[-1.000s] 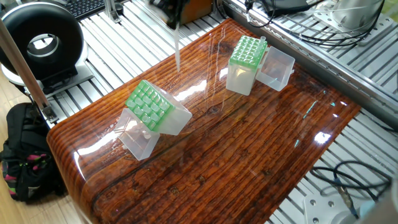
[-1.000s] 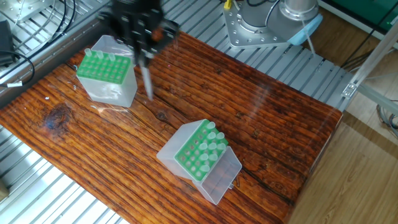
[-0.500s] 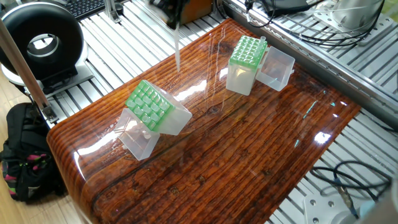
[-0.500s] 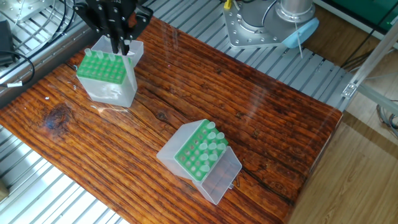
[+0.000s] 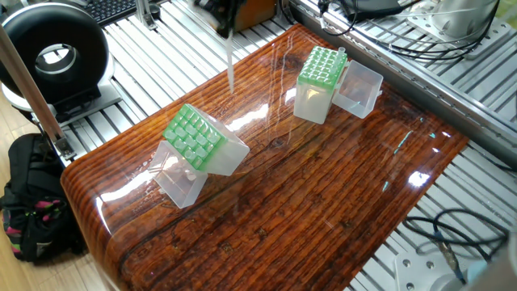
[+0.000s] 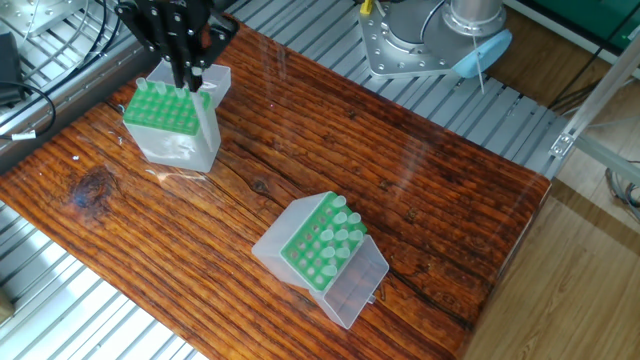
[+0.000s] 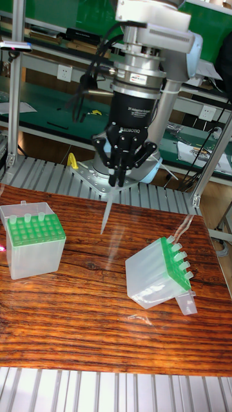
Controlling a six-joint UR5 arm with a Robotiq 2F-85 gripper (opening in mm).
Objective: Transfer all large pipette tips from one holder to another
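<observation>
Claw point(image 7: 115, 183) gripping pipette tip point(image 7: 107, 210) above table point(image 7: 84, 315)

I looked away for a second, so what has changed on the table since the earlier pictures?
The gripper, shut on a large pipette tip, swung across in the other fixed view from beside the upright holder to over its far edge, then barely moved in the last half second. Nothing was let go. Both the upright holder and the tilted holder stayed in place.
</observation>
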